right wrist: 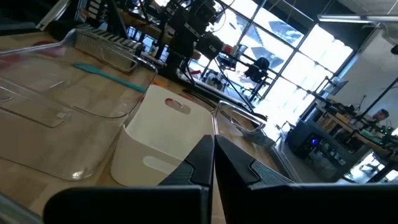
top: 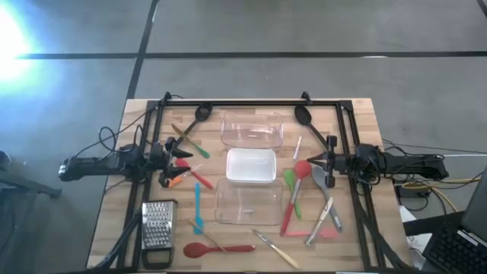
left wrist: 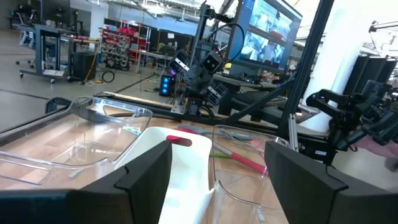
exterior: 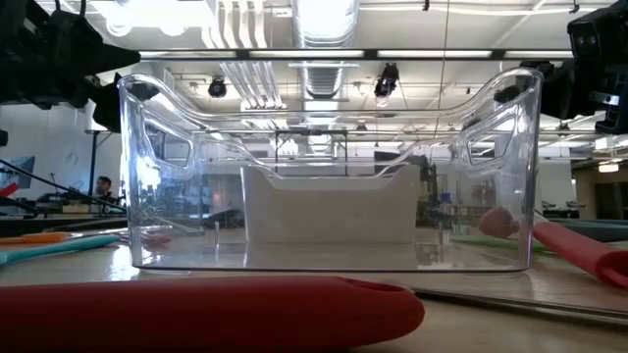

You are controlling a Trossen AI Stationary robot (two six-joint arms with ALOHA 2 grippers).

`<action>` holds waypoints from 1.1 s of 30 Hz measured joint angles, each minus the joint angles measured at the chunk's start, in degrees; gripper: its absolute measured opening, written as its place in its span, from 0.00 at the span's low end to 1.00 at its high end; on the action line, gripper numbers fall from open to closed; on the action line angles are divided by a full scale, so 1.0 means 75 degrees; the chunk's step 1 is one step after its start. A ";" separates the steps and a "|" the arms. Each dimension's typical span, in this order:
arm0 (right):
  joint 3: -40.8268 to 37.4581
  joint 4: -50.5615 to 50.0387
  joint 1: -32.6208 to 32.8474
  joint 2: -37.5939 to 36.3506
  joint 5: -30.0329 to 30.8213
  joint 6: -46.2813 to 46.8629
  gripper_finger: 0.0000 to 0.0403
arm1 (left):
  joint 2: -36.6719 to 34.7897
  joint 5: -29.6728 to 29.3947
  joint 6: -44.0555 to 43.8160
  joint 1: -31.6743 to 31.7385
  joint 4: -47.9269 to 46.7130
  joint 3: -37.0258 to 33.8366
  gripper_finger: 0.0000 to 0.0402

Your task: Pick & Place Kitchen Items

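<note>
Butcher-block table (top: 114, 205), utensils (top: 303, 199) strewn either side of three tubs (top: 251, 167) (none yet binned). Opening step — nothing held: left gripper (top: 181, 158) spread wide, right gripper (top: 310, 161) pinched shut. Next: descend onto one handle.

- Wooden table (top: 114, 221) with black frame.
- Three tubs in a central column: clear (top: 252, 128), white (top: 251, 166), clear (top: 243, 203).
- Grater (top: 157, 226) near the front left corner.
- Utensils scattered left (top: 190, 179) and right (top: 312, 205) of the tubs.
- Red spoon (top: 217, 248) at the front edge.
</note>
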 joint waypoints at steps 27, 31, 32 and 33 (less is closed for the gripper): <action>0.0721 0.7294 0.0004 0.1750 -0.2389 0.2270 0.02 | 0.0015 0.0000 0.0003 -0.0001 -0.0003 0.0000 0.65; 0.2031 0.5765 0.0004 0.2979 -0.2307 0.2223 0.02 | 0.0015 0.0000 0.0000 -0.0002 -0.0003 0.0000 0.65; 0.2391 0.5370 0.0004 0.3295 -0.2295 0.2212 0.02 | 0.0017 0.0000 0.0000 -0.0001 -0.0003 0.0000 0.65; 0.2765 0.4961 0.0004 0.3607 -0.2285 0.2189 0.02 | 0.0017 0.0000 0.0002 0.0000 -0.0003 0.0000 0.65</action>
